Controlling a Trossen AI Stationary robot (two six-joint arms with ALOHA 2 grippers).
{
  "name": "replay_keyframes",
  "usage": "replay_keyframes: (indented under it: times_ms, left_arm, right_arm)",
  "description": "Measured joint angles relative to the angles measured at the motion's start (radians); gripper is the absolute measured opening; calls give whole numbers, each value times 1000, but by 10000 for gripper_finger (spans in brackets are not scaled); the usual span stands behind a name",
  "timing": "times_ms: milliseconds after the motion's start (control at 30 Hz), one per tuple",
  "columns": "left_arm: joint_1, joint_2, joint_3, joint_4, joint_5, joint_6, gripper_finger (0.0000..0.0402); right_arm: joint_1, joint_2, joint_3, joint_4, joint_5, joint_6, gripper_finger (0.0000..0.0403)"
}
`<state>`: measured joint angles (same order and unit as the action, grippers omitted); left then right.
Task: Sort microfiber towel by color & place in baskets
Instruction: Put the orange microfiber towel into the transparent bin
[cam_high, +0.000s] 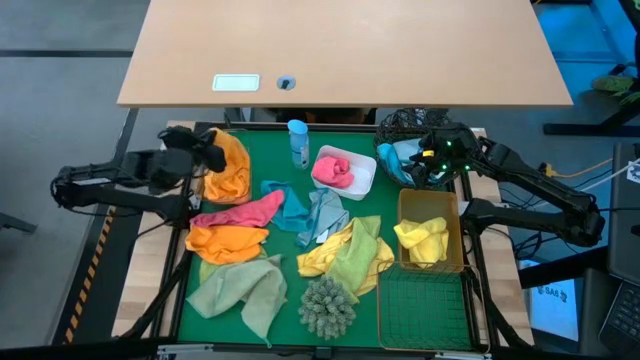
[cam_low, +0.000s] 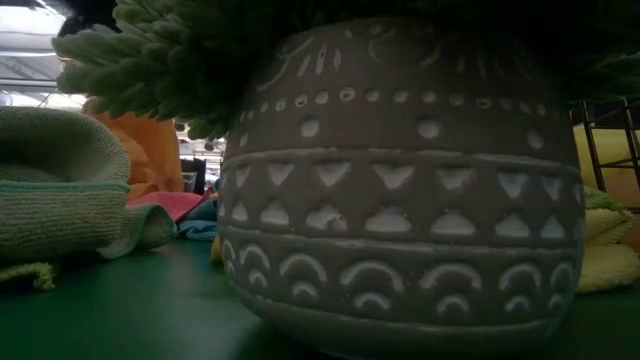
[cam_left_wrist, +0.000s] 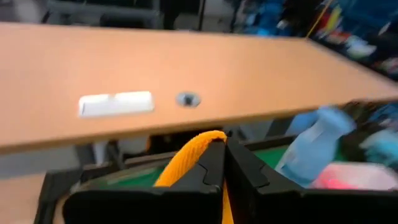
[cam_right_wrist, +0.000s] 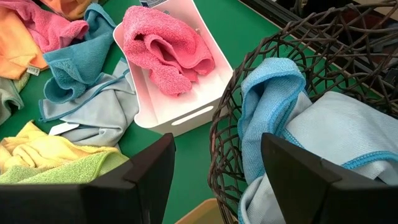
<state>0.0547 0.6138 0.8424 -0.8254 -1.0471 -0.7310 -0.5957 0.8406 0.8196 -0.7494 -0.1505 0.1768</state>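
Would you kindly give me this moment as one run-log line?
left tool: shut on orange towel | right tool: open above black basket holding blue towels | pink towel: in white tub

You see a small blue bottle (cam_high: 298, 142) standing upright on the green mat (cam_high: 370, 225), a spiky plant (cam_high: 327, 306) in a patterned grey pot (cam_low: 400, 190), and a wooden desk (cam_high: 345, 50) beyond.

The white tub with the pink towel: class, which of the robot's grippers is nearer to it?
Right. The right gripper hangs open over the black basket just beside the white tub. The left gripper, shut on an orange towel, is farther off across the mat.
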Motion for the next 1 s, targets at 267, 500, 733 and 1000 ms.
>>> replay_keyframes:
  times_ms: [267,500,733,1000]
  left_arm:
    - [144,52,-178,6,107,-131,0]
    - [317,56,-300,70,206,-154,0]
    - [454,64,-456,326,367,-82,0]
    - [526,67,-483,380,388,-71,1]
  right_arm:
    - [0,0,0,0,0,0,237]
    - [0,0,0,0,0,-2,237]
    - [0,0,0,0,0,-2,237]
    - [0,0,0,1,0,-2,237]
